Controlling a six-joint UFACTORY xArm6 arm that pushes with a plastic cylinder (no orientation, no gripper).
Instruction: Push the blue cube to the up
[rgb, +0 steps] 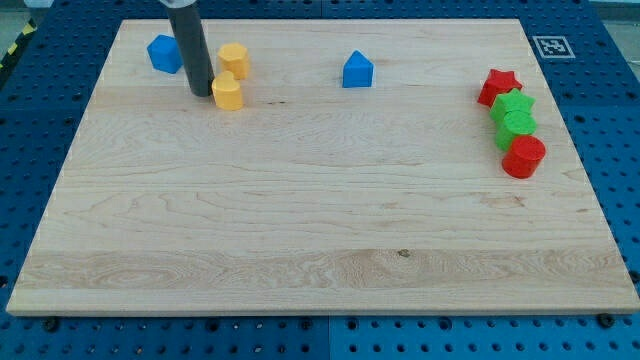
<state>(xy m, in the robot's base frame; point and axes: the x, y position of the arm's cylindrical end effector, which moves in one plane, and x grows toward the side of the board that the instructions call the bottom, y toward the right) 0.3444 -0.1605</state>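
Observation:
Two blue blocks lie near the view's top. One (357, 70) is top centre; it has a pointed top edge and looks like a triangular prism. The other (163, 53), at the top left, has a many-sided outline. My dark rod comes down from the top edge, and my tip (200, 94) rests on the board just right of and below the left blue block. It is far to the left of the centre blue block.
A yellow block (228, 91) sits right beside my tip on its right, with another yellow block (234, 59) just above it. At the right edge a red star (498, 86), a green star (513, 104), a green cylinder (517, 128) and a red cylinder (524, 157) cluster together.

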